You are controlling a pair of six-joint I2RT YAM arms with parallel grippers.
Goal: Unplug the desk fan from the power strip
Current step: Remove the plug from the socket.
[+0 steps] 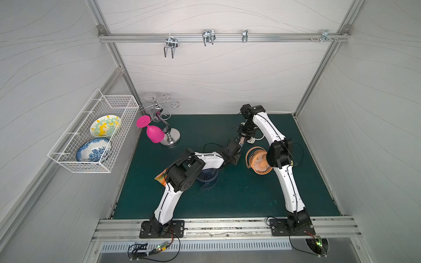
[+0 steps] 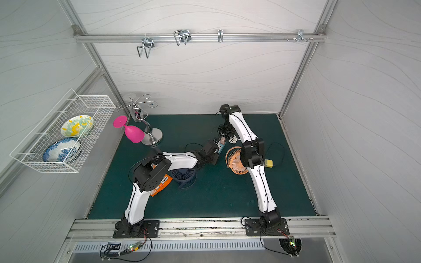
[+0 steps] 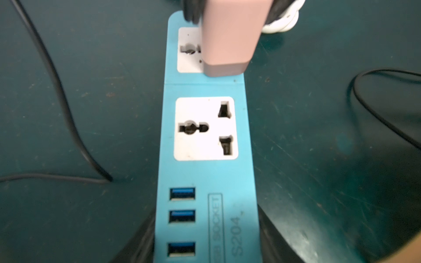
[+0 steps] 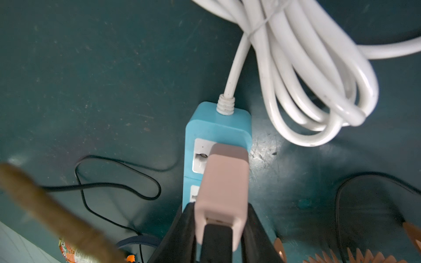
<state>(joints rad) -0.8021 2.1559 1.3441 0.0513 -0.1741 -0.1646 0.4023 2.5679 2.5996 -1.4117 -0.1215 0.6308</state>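
Note:
The light-blue power strip [image 3: 205, 177] lies on the green mat, its thick white cord [image 4: 307, 68] coiled beyond the far end. My left gripper [image 3: 206, 227] is shut on the strip's USB end, one finger along each side. A pink plug adapter [image 4: 224, 182] stands at the far socket, tilted, and my right gripper [image 4: 218, 218] is shut on it. Its prongs are hidden, so I cannot tell whether they sit in the socket. An orange desk fan [image 1: 258, 160] stands just right of the strip, partly behind my right arm. Thin black cables run off on both sides.
A navy fan [image 1: 208, 176] and an orange snack packet [image 2: 160, 182] lie under my left arm. A yellow adapter [image 2: 268, 162] sits right of the orange fan. A pink goblet [image 1: 155, 134] hangs on a chrome stand [image 1: 169, 136] at back left. A wire basket [image 1: 68, 157] holds plates.

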